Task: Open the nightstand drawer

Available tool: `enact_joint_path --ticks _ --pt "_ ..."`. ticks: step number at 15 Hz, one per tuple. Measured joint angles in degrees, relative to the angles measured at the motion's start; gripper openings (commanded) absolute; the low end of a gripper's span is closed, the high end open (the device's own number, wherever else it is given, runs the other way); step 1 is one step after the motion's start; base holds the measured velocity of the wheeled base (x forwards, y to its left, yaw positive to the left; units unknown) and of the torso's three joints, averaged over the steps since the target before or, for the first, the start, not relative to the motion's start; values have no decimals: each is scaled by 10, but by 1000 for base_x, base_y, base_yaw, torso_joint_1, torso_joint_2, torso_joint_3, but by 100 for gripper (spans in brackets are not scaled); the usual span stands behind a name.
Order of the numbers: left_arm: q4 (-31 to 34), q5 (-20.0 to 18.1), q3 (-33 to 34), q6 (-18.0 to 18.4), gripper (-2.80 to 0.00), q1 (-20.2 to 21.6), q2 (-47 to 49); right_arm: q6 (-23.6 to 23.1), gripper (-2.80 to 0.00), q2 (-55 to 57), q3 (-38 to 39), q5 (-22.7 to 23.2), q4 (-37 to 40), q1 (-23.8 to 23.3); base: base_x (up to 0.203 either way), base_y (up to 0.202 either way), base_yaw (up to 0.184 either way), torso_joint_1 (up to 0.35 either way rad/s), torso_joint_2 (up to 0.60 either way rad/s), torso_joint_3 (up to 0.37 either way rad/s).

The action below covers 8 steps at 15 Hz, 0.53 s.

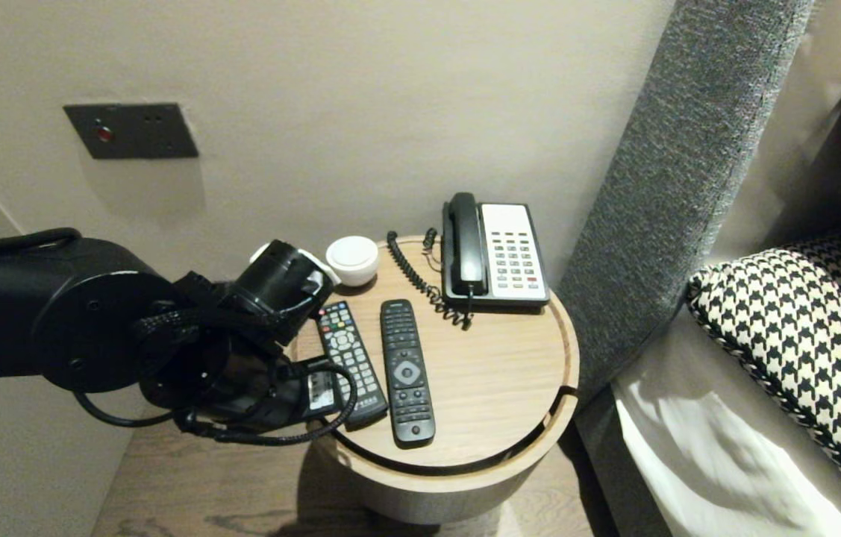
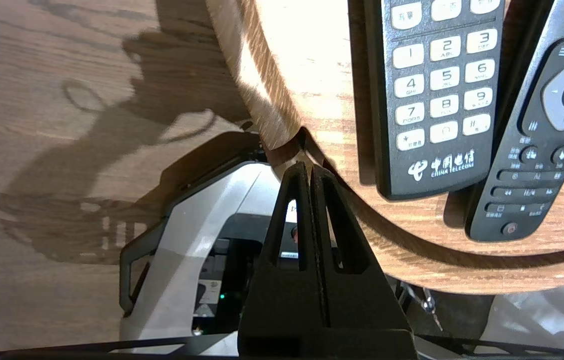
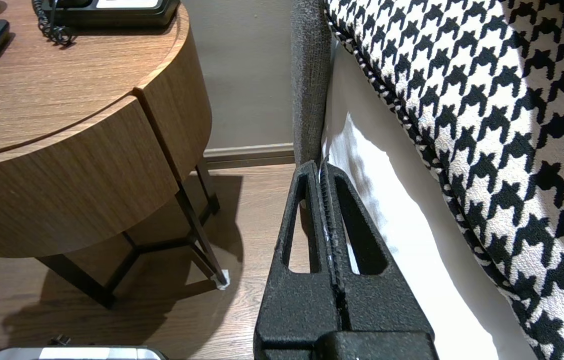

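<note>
Remote control with white keys (image 1: 349, 362) lies on the round wooden desk (image 1: 495, 373), at about 9 o'clock on the top in the head view, with its long side pointing from 12 to 6 o'clock. A black remote (image 1: 405, 369) lies just beside it at its 3 o'clock side, almost parallel, and the two do not touch.

The left end effector (image 2: 310, 167) is at the rim of the desk, at about 8 o'clock. Its two fingers are pressed fully together and hold nothing. The tips are near the lower end of the white-key remote but apart from it. I cannot tell if they touch the rim.

A black and white telephone (image 1: 495, 253) stands at 1 o'clock and a small white round bowl (image 1: 352, 259) at 11 o'clock.

The right end effector (image 3: 323, 167) hangs low beside the bed (image 3: 387, 210), almost closed, and may have the edge of the white sheet between its fingers.
</note>
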Motion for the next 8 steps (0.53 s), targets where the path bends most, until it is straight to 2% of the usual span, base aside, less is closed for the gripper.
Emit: enact_joint_path --ticks 2,5,8 --pt "-1 1 -4 0 -280 -6 6 0 -280 0 0 0 0 0 0 0 0 0 0 0" --pt "-6 27 -13 -1 -280 -13 21 0 -280 0 0 0 0 0 0 0 0 0 0 0" --pt "-8 36 -14 0 -280 -19 33 0 -280 0 0 0 0 0 0 0 0 0 0 0"
